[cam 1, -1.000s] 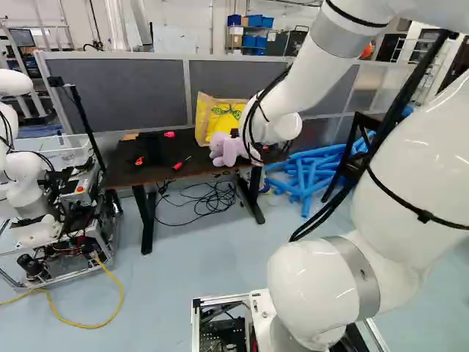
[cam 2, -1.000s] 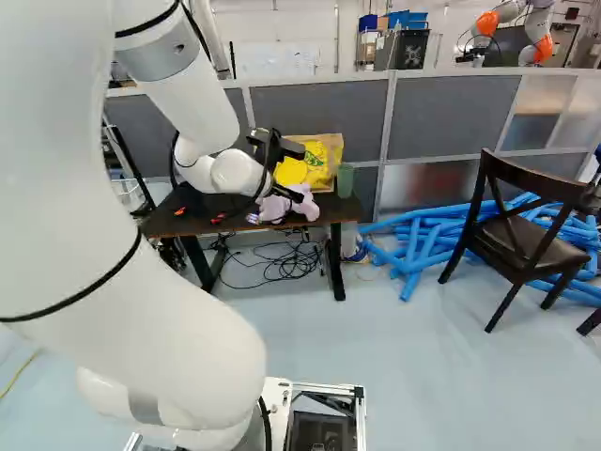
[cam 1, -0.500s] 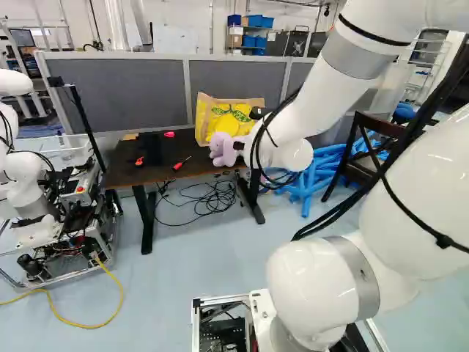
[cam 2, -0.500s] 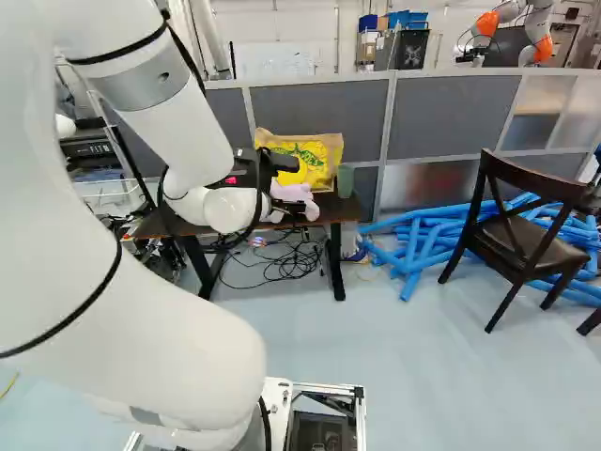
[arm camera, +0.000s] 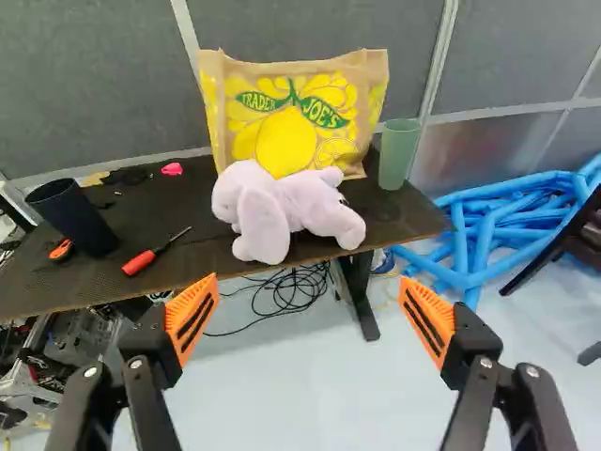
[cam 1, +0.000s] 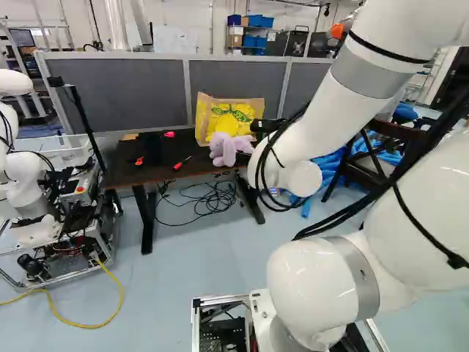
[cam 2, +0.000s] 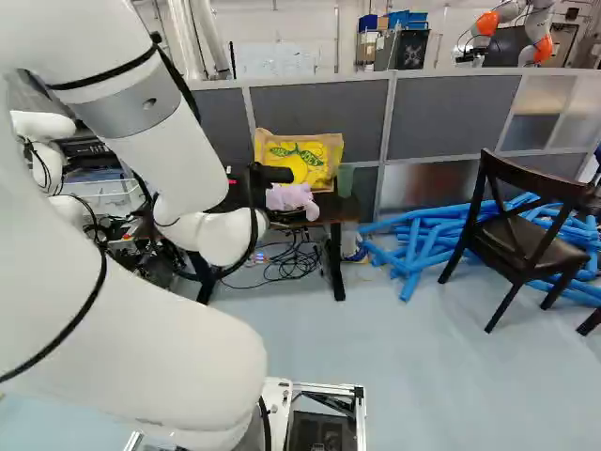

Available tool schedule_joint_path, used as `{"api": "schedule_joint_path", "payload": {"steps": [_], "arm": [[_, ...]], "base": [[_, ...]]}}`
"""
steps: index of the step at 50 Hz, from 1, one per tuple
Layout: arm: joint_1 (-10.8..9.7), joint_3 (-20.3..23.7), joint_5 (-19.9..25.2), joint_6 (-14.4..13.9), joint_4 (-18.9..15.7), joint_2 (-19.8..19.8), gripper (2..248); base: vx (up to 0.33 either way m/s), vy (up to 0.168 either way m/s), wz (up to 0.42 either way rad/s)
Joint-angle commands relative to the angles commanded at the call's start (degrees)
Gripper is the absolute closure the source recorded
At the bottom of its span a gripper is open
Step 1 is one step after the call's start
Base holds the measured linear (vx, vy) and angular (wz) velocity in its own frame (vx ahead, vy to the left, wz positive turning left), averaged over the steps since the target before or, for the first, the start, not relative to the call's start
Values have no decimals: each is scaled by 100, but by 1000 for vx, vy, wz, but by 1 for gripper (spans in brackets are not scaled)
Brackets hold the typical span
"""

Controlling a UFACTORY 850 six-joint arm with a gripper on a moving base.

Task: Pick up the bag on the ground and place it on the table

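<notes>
Bag (arm camera: 286, 141) upright on far side of tabletop (arm camera: 94, 282), behind plush (arm camera: 268, 216), cup (arm camera: 399, 155) to R. Hand (arm camera: 308, 284) open, empty, nr side. Risk: low fwd swing prob. pushes plush back into bag.

Bag (arm camera: 286, 141) partly hidden behind plush toy (arm camera: 305, 205)

Yellow lemon-print bag (arm camera: 286, 141), standing upright, on dark table (arm camera: 406, 218)
</notes>
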Motion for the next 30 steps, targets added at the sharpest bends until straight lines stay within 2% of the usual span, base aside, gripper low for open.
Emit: {"api": "schedule_joint_path", "payload": {"steps": [30], "arm": [[-26,396,445,-320,4,185,3]], "base": [[0,0,0]]}}
